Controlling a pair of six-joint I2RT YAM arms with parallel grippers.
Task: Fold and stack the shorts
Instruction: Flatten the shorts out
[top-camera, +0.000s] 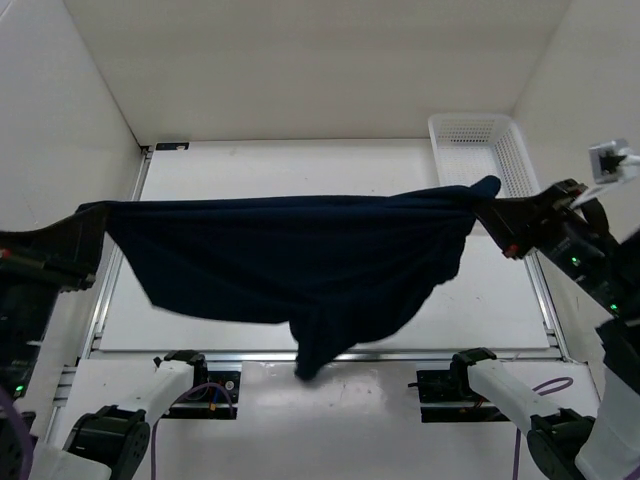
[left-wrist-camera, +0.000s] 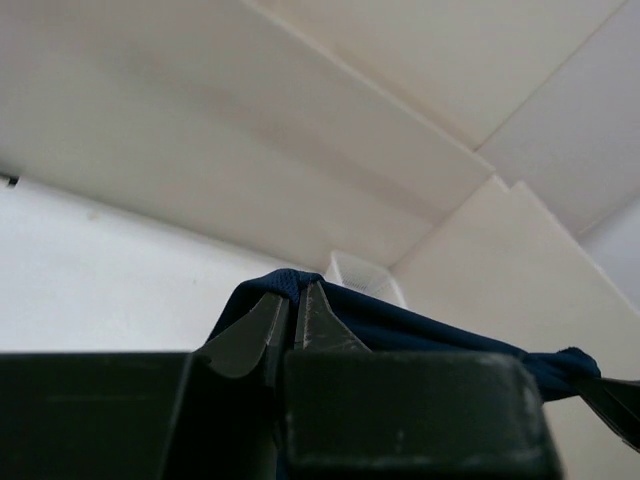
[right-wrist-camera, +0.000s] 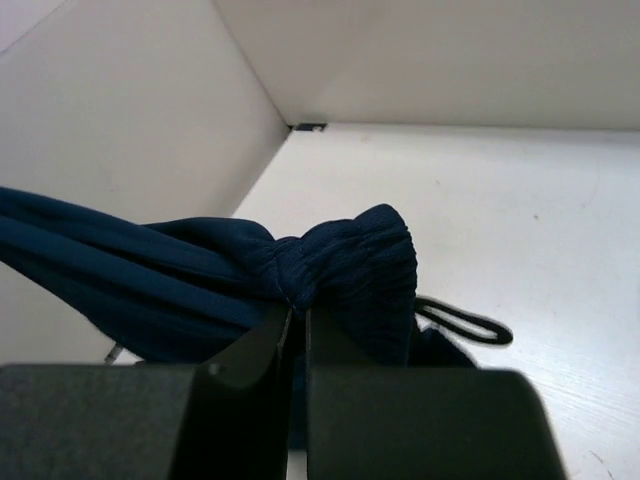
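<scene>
Shorts (top-camera: 300, 260) are hanging in the air. You're seeing them stretched wide between both arms, spanning from the counter's (top-camera: 300, 165) left edge to its right edge. The top line is running nearly straight and taut. The bottom is sagging, with the lowest fold dangling over the near edge, about midway along it. You can't tell whether that fold is touching anything.

Left tool (left-wrist-camera: 290, 318) is pinching one end of the fabric above the left edge. Its fingers are closed almost together, with cloth bunching over the tips.

Right tool (right-wrist-camera: 298, 322) is doing the same at the other end, above the right edge. Its fingers are clamping tight on a gathered, ruched wad of fabric that is sticking out past the tips. A dark cord loop (right-wrist-camera: 465, 322) is showing just beside that wad.

White mesh basket (top-camera: 480, 150) is sitting in the far right corner, just behind the right-hand grip. From the top view you can't tell if it's touching the cloth.
</scene>
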